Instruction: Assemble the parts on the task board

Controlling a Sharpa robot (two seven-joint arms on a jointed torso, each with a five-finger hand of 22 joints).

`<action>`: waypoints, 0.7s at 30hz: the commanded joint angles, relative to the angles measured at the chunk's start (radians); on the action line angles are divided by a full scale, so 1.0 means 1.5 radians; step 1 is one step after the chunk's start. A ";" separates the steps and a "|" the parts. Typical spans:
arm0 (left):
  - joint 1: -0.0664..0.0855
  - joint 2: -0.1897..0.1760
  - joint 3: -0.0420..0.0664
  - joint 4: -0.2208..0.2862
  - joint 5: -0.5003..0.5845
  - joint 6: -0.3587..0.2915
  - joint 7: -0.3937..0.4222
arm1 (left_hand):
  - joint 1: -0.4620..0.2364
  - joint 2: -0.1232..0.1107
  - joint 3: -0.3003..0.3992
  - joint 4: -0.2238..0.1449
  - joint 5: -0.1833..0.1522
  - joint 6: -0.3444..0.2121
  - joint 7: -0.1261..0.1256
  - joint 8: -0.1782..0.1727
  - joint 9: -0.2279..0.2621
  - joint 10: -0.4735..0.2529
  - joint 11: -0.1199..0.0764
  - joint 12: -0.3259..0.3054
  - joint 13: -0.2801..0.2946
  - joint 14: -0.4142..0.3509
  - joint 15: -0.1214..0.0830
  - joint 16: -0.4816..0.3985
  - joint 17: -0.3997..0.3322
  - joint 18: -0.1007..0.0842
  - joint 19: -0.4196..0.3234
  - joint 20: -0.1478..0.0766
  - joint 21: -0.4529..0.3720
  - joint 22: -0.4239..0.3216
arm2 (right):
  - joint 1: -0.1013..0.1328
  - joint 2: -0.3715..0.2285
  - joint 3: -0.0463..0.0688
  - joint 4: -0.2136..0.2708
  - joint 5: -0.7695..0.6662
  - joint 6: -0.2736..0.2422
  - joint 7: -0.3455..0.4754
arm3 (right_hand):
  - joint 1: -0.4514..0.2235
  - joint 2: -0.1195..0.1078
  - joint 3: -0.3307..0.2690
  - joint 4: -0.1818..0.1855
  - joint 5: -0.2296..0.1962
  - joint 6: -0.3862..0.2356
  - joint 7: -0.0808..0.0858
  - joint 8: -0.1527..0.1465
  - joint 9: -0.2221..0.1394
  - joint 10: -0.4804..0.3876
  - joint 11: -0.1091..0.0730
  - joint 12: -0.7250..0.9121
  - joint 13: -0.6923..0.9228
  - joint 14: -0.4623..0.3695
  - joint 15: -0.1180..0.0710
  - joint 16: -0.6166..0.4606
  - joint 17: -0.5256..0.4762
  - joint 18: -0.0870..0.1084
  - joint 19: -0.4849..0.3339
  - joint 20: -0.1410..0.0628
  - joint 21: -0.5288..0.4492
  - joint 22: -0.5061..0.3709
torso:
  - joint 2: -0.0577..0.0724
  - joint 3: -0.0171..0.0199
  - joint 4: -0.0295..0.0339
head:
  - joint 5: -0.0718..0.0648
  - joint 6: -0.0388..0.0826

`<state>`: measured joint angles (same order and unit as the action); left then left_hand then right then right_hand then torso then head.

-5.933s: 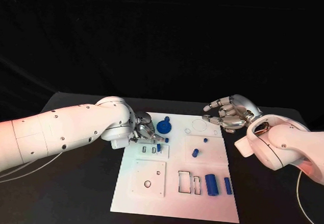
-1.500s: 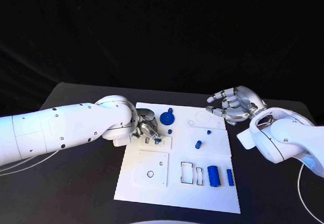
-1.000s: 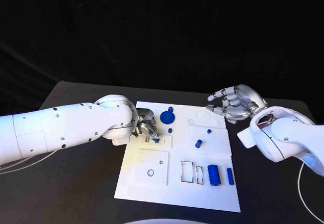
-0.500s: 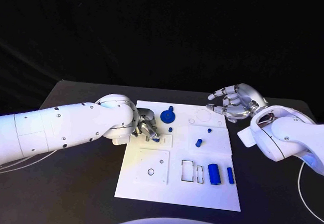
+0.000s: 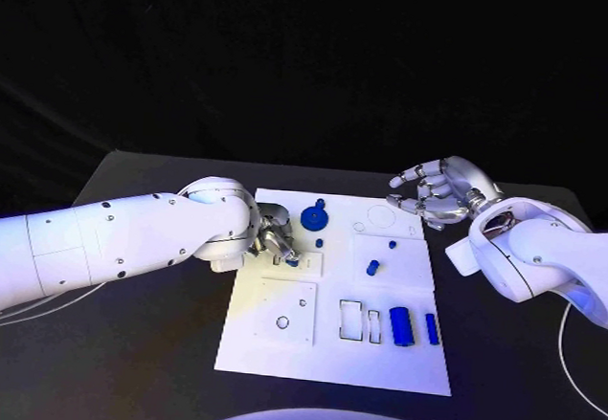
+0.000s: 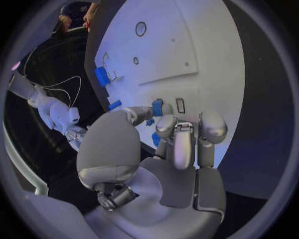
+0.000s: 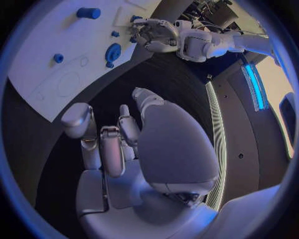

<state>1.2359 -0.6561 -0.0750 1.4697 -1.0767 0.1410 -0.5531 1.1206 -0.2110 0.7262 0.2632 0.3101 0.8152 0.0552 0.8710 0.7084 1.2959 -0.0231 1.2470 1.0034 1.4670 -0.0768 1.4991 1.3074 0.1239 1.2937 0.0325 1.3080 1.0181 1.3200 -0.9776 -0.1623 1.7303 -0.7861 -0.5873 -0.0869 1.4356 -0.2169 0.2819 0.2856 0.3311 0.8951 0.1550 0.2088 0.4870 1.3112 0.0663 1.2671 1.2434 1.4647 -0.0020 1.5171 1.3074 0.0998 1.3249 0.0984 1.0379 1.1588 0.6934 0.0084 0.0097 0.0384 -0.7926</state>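
Left hand (image 5: 274,241) on small blue part (image 6: 157,107), white task board (image 5: 325,365).

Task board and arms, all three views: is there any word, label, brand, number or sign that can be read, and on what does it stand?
None can be read.
The task board bears outlined slots and holes but no legible text.
The blue parts carry no markings that can be made out.
The left hand, the right hand and the white arms show no readable label or brand.

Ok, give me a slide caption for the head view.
Left hand works a small blue part at the task board while the right hand hovers open beyond its far corner.
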 commanded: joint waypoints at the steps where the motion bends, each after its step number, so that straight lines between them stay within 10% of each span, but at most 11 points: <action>1: -0.003 0.002 -0.002 0.003 -0.002 0.019 -0.001 | -0.006 0.004 0.151 -0.158 0.006 0.003 -0.003 0.004 0.001 0.007 -0.001 0.004 0.001 0.045 -0.003 0.003 0.079 -0.010 0.006 -0.001 0.005 0.002 | 0.000 0.001 0.000 0.000 -0.009 0.002 0.006 | -0.007 0.001 0.005 0.000 0.002 0.000 -0.002 0.001 0.001 -0.004 0.000 -0.002 -0.001 0.046 -0.003 -0.002 0.076 0.014 -0.004 -0.001 -0.004 -0.001 | 0.000 0.0003 0.0004 | 0.001 -0.001; 21: -0.003 0.009 -0.002 -0.002 0.000 0.018 0.000 | -0.063 0.013 0.108 -0.130 0.007 0.020 -0.017 0.015 0.018 0.027 -0.011 0.019 0.021 0.045 -0.010 0.004 0.080 -0.013 0.013 -0.008 0.010 0.015 | -0.001 0.000 0.000 0.001 -0.010 0.003 0.007 | -0.011 0.001 0.006 0.001 0.002 -0.001 -0.002 0.002 0.001 -0.003 0.000 -0.002 -0.001 0.046 -0.003 -0.003 0.075 0.014 -0.004 -0.001 -0.006 -0.002 | 0.000 0.0006 -0.0003 | 0.000 -0.001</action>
<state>1.2348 -0.6483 -0.0757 1.4646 -1.0819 0.1446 -0.5551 1.0257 -0.1976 0.7908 0.1733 0.3248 0.8297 0.0512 0.8942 0.7343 1.3320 -0.0373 1.2722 1.0341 1.4669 -0.0841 1.4986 1.3074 0.1240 1.3083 0.0250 1.3195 1.0396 1.3197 -0.9774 -0.1623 1.7302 -0.7880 -0.5872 -0.0861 1.4313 -0.2134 0.2846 0.2883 0.3311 0.8951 0.1551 0.2088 0.4868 1.3113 0.0663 1.2673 1.2426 1.4647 -0.0020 1.5171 1.3073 0.1155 1.3249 0.0984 1.0339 1.1569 0.6929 0.0091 0.0095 0.0387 -0.7925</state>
